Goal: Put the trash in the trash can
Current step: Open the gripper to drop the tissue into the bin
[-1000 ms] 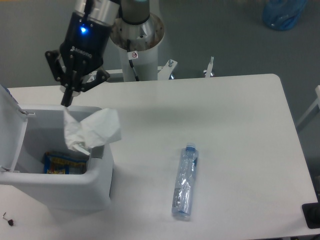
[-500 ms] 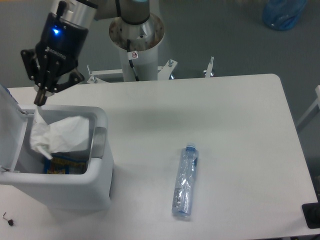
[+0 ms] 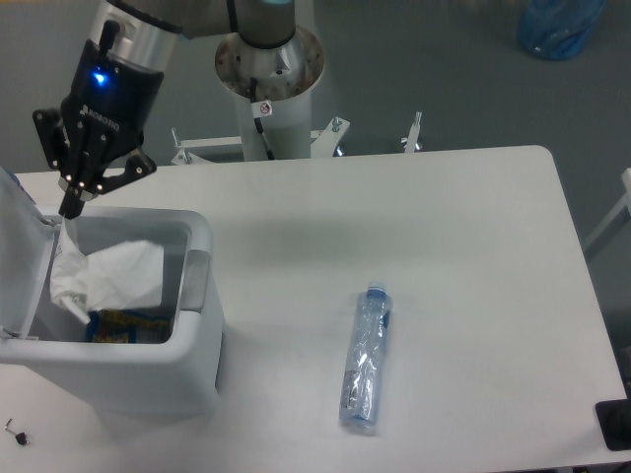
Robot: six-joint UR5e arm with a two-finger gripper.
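The white trash can (image 3: 192, 370) stands at the table's front left with its lid flipped open to the left. My gripper (image 3: 71, 208) hangs over the can's far left corner, shut on the top of the crumpled white tissue (image 3: 108, 281). The tissue dangles inside the can's opening, above a blue-yellow snack packet (image 3: 123, 325) on the can's floor. The crushed clear bottle (image 3: 366, 357) with a pale blue cap lies on the table to the right of the can, well away from the gripper.
The arm's base column (image 3: 268, 69) stands behind the table's far edge. A blue bag (image 3: 557, 25) lies on the floor at the far right. A small dark object (image 3: 16, 433) lies on the table by the can's front left.
My gripper has carried the tissue leftward, from over the middle of the can's far rim to its far left corner. The tissue now hangs inside the opening. The bottle has not moved.
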